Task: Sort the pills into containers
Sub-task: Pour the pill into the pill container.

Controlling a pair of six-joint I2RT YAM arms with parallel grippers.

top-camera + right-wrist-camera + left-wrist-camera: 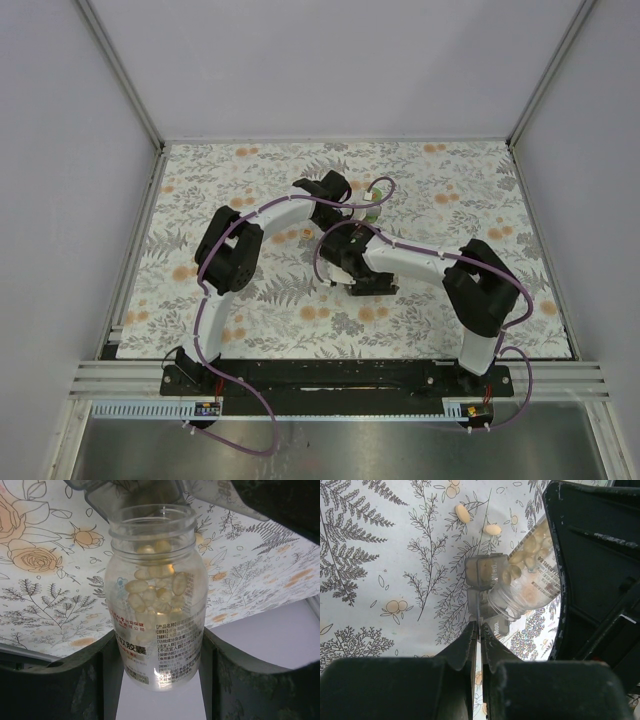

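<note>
Near edge: black rail (340,375) carries both arm bases. Beyond it lies the fern-and-flower print surface (250,310). The arms meet mid-surface, with broad bare margins beyond them and to their left.

Left wrist view only: left tool (479,625) is pinched tight at the near edge of the grey pill organiser (485,570). Two loose pills (462,513) lie on the print beyond.

Right wrist view only: right tool (159,645) is clamped on the clear bottle (155,595) of pale pills, mouth tipped at the organiser.

Farthest: pale walls (330,60) close three sides.
</note>
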